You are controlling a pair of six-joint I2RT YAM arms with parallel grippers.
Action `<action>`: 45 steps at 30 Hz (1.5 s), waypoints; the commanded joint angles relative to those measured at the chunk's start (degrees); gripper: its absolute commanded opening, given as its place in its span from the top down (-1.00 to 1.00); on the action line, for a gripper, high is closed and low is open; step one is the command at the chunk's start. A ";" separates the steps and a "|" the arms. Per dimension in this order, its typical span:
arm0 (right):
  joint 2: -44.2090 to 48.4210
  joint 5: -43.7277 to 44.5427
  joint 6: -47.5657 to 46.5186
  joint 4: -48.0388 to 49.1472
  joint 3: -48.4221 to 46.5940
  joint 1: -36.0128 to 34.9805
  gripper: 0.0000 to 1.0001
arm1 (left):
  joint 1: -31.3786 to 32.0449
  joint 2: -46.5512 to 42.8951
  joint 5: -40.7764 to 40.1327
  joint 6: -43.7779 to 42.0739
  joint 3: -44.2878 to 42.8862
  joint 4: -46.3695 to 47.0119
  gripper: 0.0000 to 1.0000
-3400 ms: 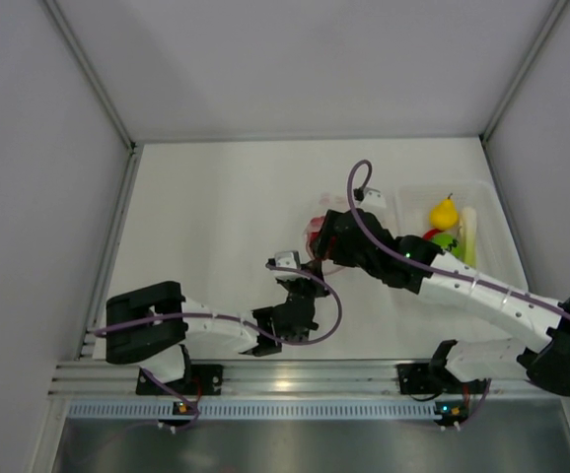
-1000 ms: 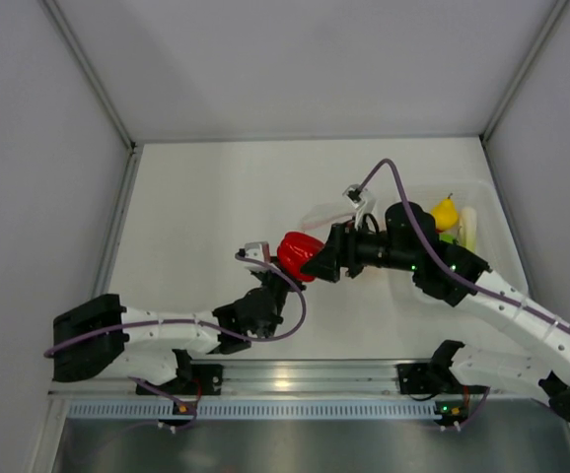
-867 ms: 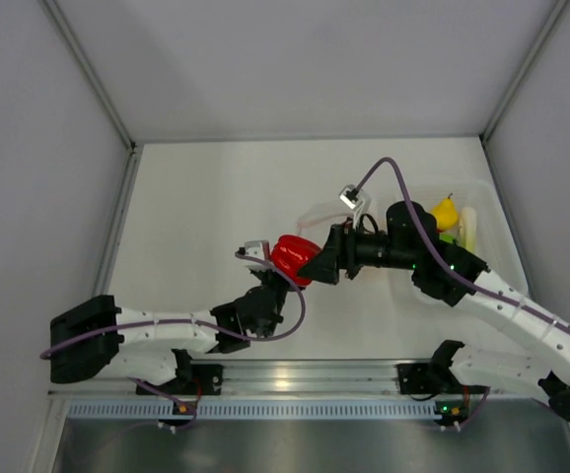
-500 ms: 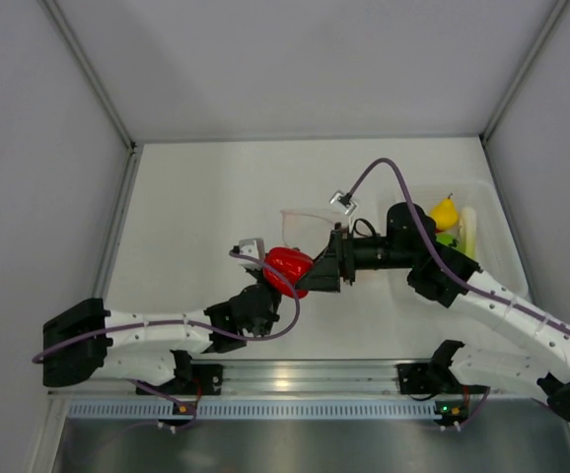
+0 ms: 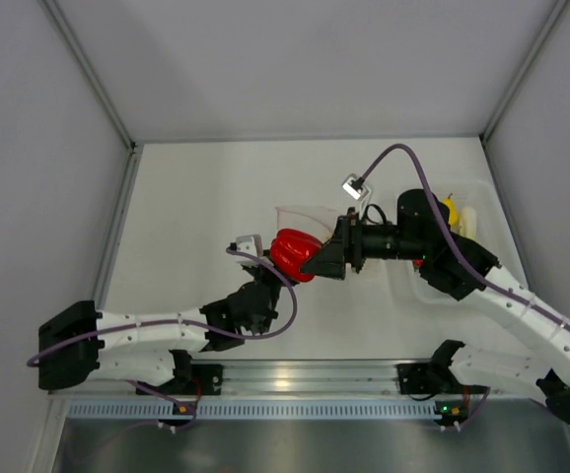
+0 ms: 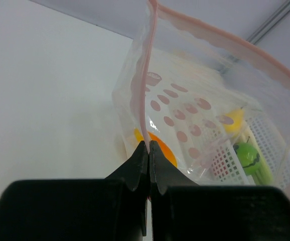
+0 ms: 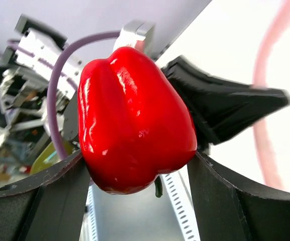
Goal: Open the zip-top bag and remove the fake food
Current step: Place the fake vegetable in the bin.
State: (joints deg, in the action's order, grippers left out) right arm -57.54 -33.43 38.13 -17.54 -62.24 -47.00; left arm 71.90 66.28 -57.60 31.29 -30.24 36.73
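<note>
The zip-top bag (image 6: 200, 100) is clear with pink dots and a pink zip strip. My left gripper (image 6: 148, 146) is shut on that strip at the bag's mouth and holds the bag up off the table. An orange piece of fake food (image 6: 161, 149) lies inside the bag. From above, the bag (image 5: 300, 217) shows behind the red pepper (image 5: 287, 252), and the left gripper (image 5: 268, 278) sits just below the pepper. My right gripper (image 7: 137, 161) is shut on the glossy red pepper (image 7: 135, 115), holding it in the air beside the bag.
A translucent white tray (image 5: 484, 192) stands at the right, with a yellow pear-like piece (image 5: 450, 209) and a pale stalk (image 5: 468, 223) in it. Through the bag I see the tray's green ball (image 6: 249, 153). The aluminium rail (image 5: 285, 379) runs along the near edge.
The right gripper has drawn the red pepper out of the bag and now holds it clear, well higher than before. The left gripper keeps its grip on the raised strip.
</note>
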 commanded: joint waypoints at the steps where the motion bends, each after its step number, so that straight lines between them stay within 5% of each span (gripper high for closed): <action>1: 0.23 8.81 -5.16 -8.98 -5.70 2.17 1.00 | -0.70 -2.56 -1.19 0.88 -2.63 -2.01 1.00; 7: 2.60 15.40 -6.84 -14.44 -7.63 5.34 1.00 | -1.15 -2.65 -0.41 1.23 -3.60 -4.03 1.00; 14: 1.64 36.03 -13.07 -29.82 -15.71 13.33 1.00 | -1.15 -3.79 0.65 1.76 -4.82 -7.89 1.00; 24: -3.01 37.21 -17.74 -29.57 -9.57 40.38 1.00 | -3.43 -3.79 6.09 3.43 -7.73 -15.81 1.00; 33: -14.07 39.67 -19.94 -23.95 -7.11 46.39 0.99 | -5.10 -5.64 12.42 2.46 -10.98 -21.07 1.00; 40: -23.14 40.20 -20.02 -22.01 -8.25 46.48 0.59 | -5.72 -5.20 18.30 1.85 -14.93 -25.73 1.00; 45: -27.09 39.06 -19.41 -20.78 -7.90 46.39 0.10 | -6.51 -5.11 21.74 2.02 -16.95 -27.68 1.00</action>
State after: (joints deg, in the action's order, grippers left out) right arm -84.09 5.87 19.07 -42.22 -68.99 -1.21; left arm 65.84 61.98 -39.48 34.11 -44.36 10.85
